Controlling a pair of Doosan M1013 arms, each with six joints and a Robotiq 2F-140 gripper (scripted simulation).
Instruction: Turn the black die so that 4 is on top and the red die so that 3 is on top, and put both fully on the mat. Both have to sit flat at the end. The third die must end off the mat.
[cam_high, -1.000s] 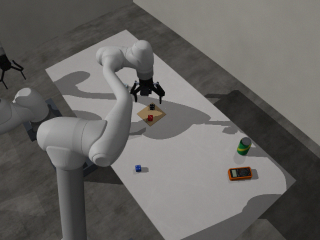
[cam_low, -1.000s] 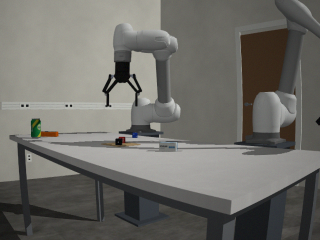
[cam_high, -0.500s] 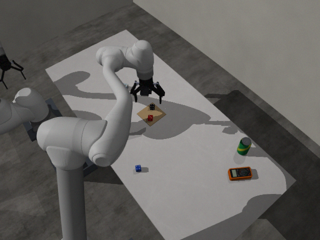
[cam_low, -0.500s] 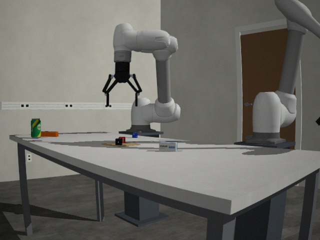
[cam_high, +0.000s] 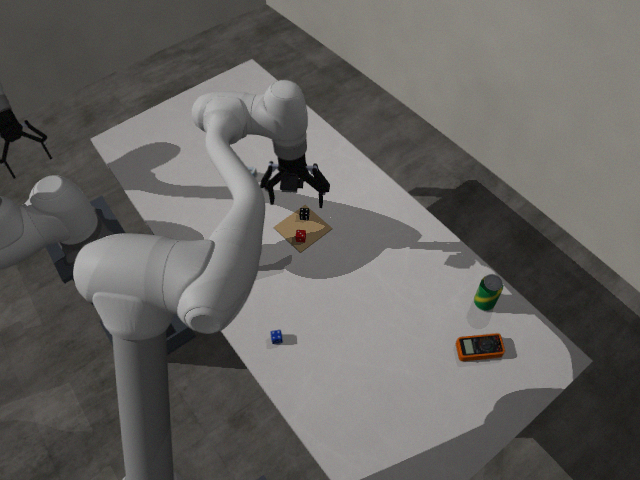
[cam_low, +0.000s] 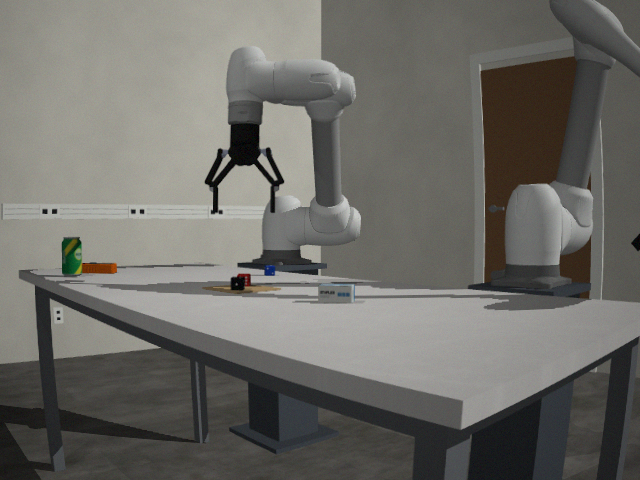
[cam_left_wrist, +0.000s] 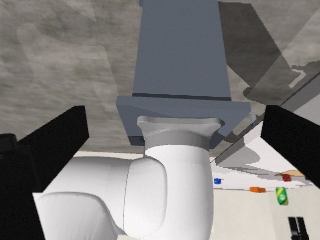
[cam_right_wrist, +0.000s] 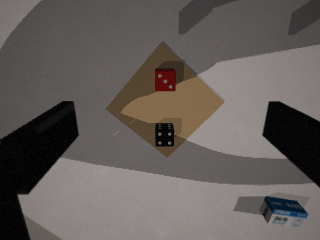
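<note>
Black die (cam_high: 304, 213) (cam_low: 237, 283) (cam_right_wrist: 164, 135) flat on mat (cam_high: 285, 227) (cam_low: 217, 288) (cam_left_wrist: 300, 172) (cam_right_wrist: 200, 105), 4 up. Red die (cam_high: 300, 236) (cam_low: 246, 279) (cam_left_wrist: 286, 177) (cam_right_wrist: 165, 80) also flat on it, 3 up. Blue die (cam_high: 276, 336) (cam_low: 269, 270) (cam_left_wrist: 217, 181) off-mat on tabletop (cam_high: 361, 335) (cam_low: 310, 341) (cam_left_wrist: 305, 107) (cam_right_wrist: 60, 200). Right gripper (cam_high: 296, 204) (cam_low: 244, 210) (cam_left_wrist: 298, 220) (cam_right_wrist: 170, 119) above mat, jaws wide, nothing held. Left gripper (cam_high: 32, 167) (cam_left_wrist: 176, 120) away from tabletop, jaws wide too.

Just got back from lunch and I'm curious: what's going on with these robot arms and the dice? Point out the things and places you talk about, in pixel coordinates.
Nothing is being held right now. The right gripper (cam_high: 295, 201) (cam_low: 244, 210) hangs open above the table, near the mat (cam_high: 287, 230) (cam_right_wrist: 200, 107). On the mat sit the black die (cam_high: 304, 213) (cam_low: 237, 283) (cam_right_wrist: 164, 135), 4 up, and the red die (cam_high: 300, 236) (cam_right_wrist: 165, 80), 3 up, both flat. The blue die (cam_high: 276, 336) (cam_low: 269, 270) lies off it. The left gripper (cam_high: 32, 166) is open, away from the table. The dice look finished.
</note>
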